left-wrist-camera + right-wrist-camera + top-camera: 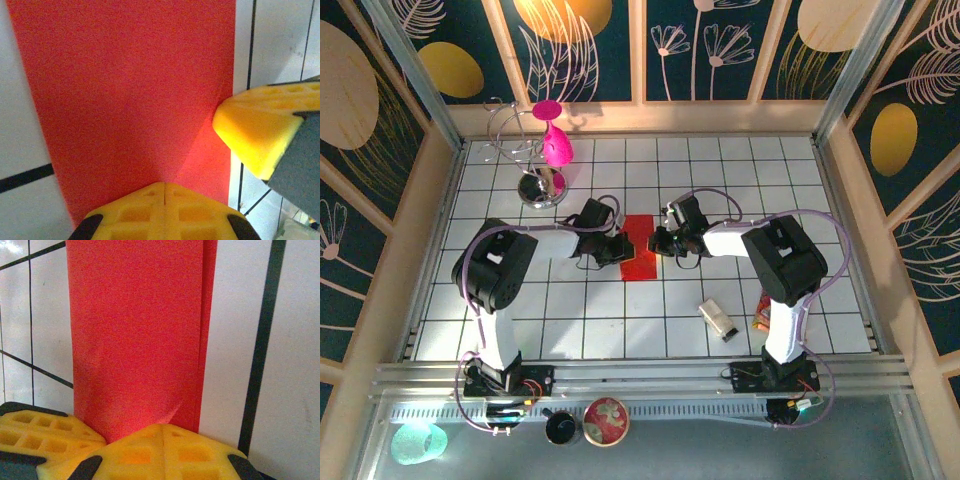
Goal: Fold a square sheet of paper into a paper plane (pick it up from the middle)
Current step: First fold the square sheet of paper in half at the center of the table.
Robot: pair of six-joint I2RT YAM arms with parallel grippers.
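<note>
A white tiled table [720, 180] with dark grid lines sits inside walls painted with flowers. The paper [640, 252], red and folded into a long strip with a doubled edge, lies flat at the table's middle between the two arms. The left gripper [165, 212] is clenched, its tips on the paper's near edge. The right gripper [162, 452] is likewise clenched, on the opposite edge. Whether either pinches the paper I cannot tell.

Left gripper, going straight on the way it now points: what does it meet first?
The red paper. The left gripper, fingers together, points down onto it, its tips seemingly touching the sheet, though depth is hard to judge. The right gripper sits off to the side of that line.
</note>
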